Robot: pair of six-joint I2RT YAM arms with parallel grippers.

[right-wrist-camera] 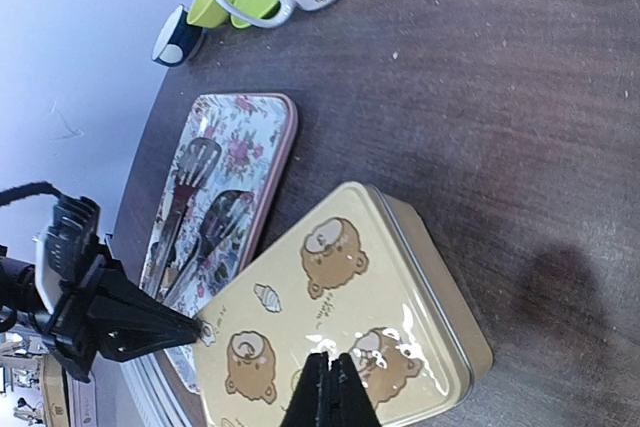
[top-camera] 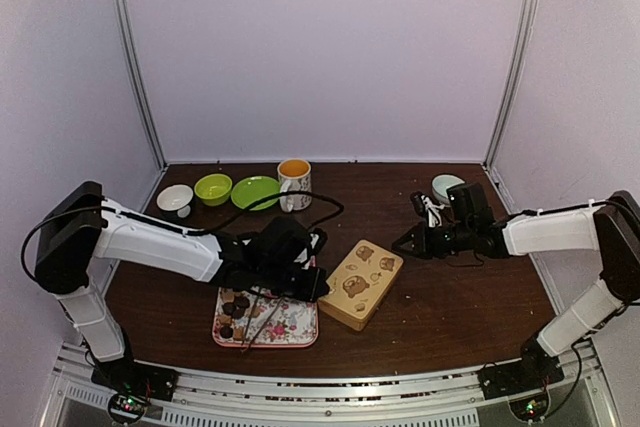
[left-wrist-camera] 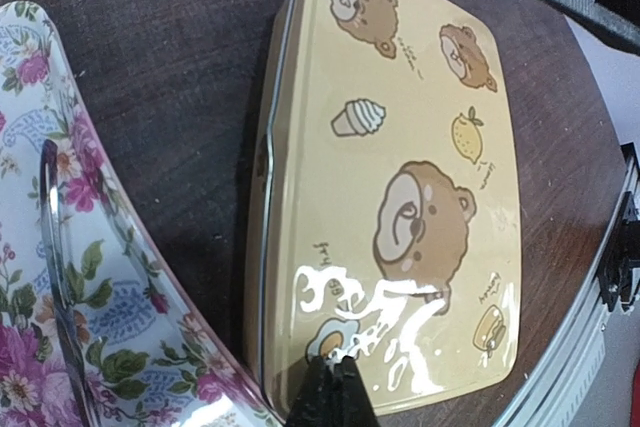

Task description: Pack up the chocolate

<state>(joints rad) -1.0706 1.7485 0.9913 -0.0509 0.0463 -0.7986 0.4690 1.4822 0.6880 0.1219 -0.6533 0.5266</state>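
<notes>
On the flowered tray [top-camera: 300, 332], toward its left end, the chocolate [top-camera: 234, 309] lies as a small group of dark pieces, and the thin metal tongs [top-camera: 262, 319] lie beside it. Just right of the tray stands the yellow bear tin [top-camera: 362, 282] with its lid on. My left claw [top-camera: 322, 289] is closed on nothing at the tin's left edge, and my right claw [top-camera: 401, 242], closed and empty too, hangs near the tin's far corner.

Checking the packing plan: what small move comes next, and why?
Probably open the left end effector at the yellow bear-print tin: it is shut and empty, the lid is closed, and the chocolate pieces sit on the floral tray.
</notes>
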